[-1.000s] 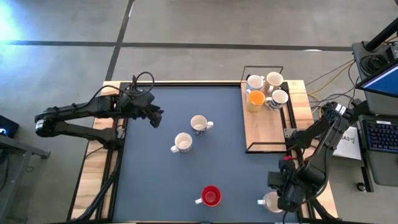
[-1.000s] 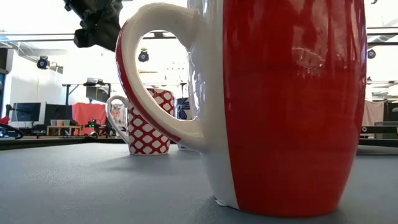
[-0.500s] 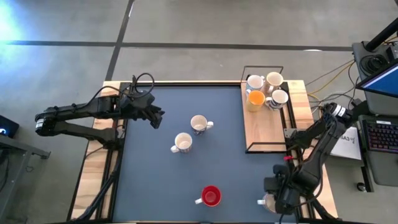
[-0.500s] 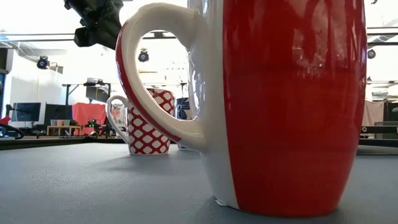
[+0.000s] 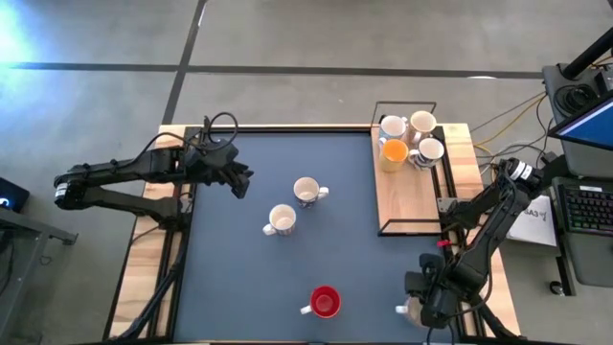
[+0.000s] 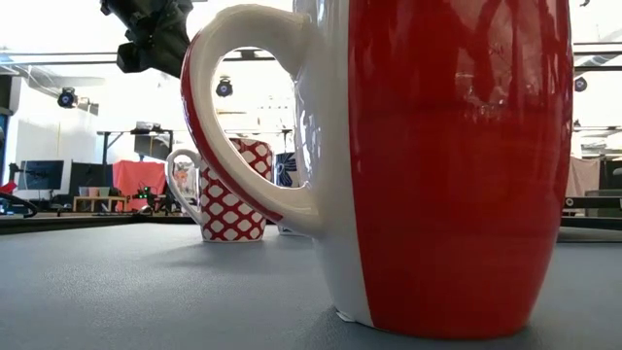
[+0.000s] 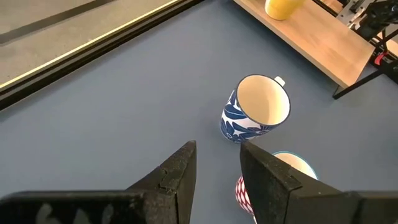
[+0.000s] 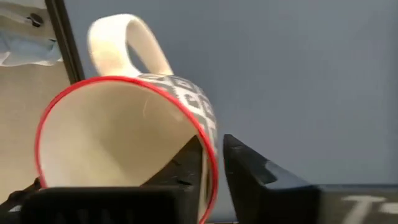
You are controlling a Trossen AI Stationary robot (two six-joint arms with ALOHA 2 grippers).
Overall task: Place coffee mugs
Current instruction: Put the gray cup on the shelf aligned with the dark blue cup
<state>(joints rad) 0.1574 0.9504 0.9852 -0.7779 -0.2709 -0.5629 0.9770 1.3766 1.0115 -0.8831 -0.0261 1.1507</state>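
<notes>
Near right corner of the desk (image 5: 249, 287): confirm the pinch of the right hand (image 8: 212, 146) across the wall of the red-rimmed mug (image 8: 118, 130), one finger inside, before lifting straight up. Avoid tilting; carry toward the wooden tray (image 5: 407, 206) beyond, clear of the four mugs (image 5: 421, 123) there. Leave the spread left hand (image 5: 239, 180) hovering far left.

Three mugs (image 5: 409, 138) plus orange (image 5: 394, 151) on tray; two cream (image 5: 293, 206) mid-table; red (image 5: 325, 302) near edge (upright); red-rimmed mug (image 8: 130, 134) upright.
</notes>
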